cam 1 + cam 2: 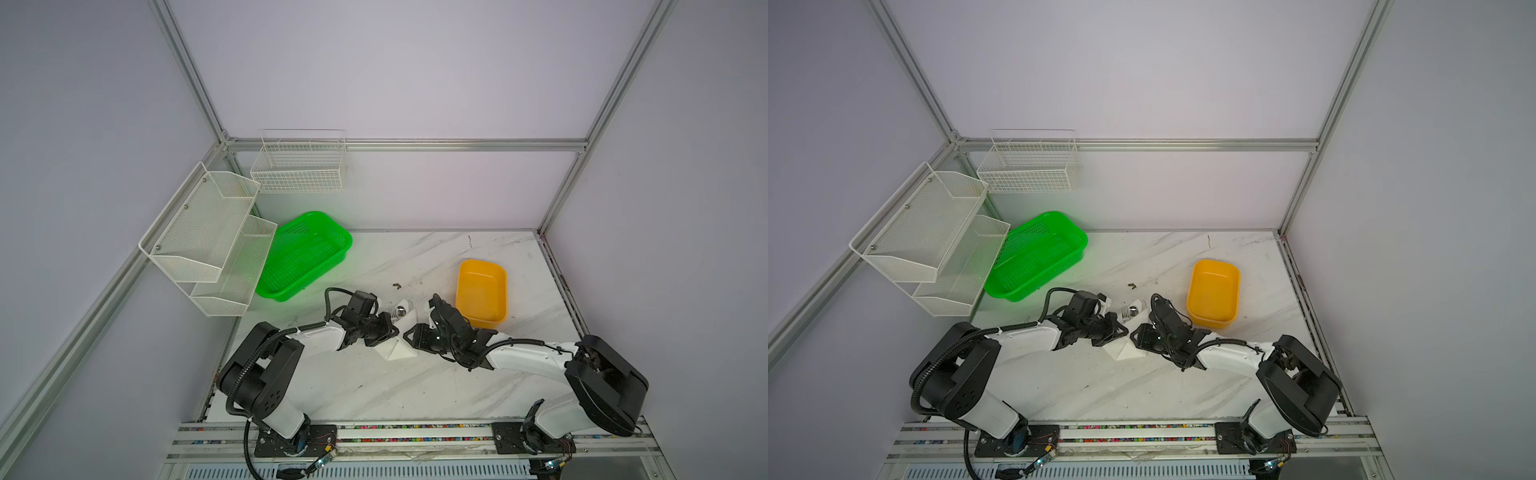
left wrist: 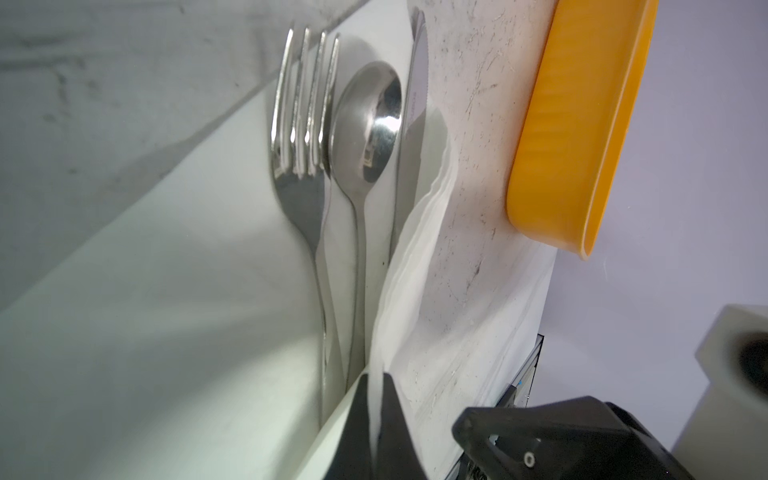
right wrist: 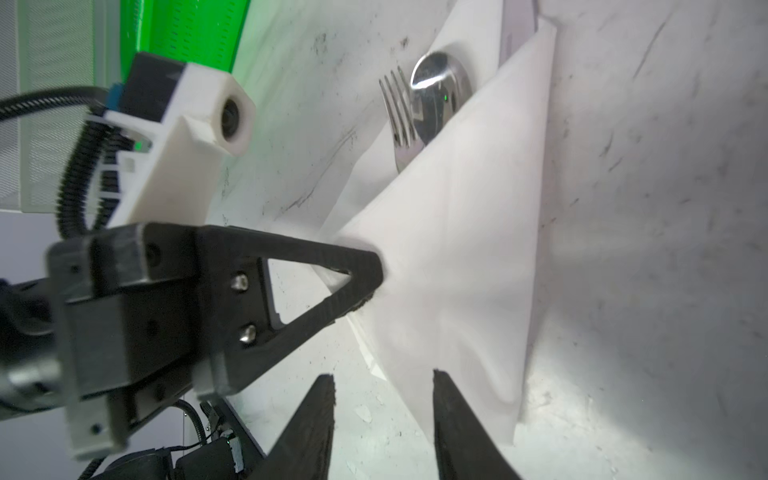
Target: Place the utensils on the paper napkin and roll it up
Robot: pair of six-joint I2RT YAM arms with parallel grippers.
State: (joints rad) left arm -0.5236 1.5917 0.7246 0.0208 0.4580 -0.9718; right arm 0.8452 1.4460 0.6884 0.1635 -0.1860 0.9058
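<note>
The paper napkin [image 1: 400,350] [image 1: 1128,351] lies on the marbled table between both arms, with one flap lifted over the utensils. A fork [image 2: 305,124], a spoon [image 2: 365,124] and a knife [image 2: 415,83] lie side by side on it; their heads stick out past the flap [image 3: 457,249]. My left gripper [image 2: 376,384] is shut on the raised napkin edge, also seen pinching it in the right wrist view [image 3: 374,272]. My right gripper [image 3: 383,376] is open just short of the napkin's near corner, holding nothing.
A yellow tub [image 1: 482,291] stands just right of the napkin, close behind my right wrist. A green basket [image 1: 305,255] sits at the back left under white wire racks [image 1: 208,241]. Bare marbled tabletop [image 1: 374,390] stretches toward the front rail.
</note>
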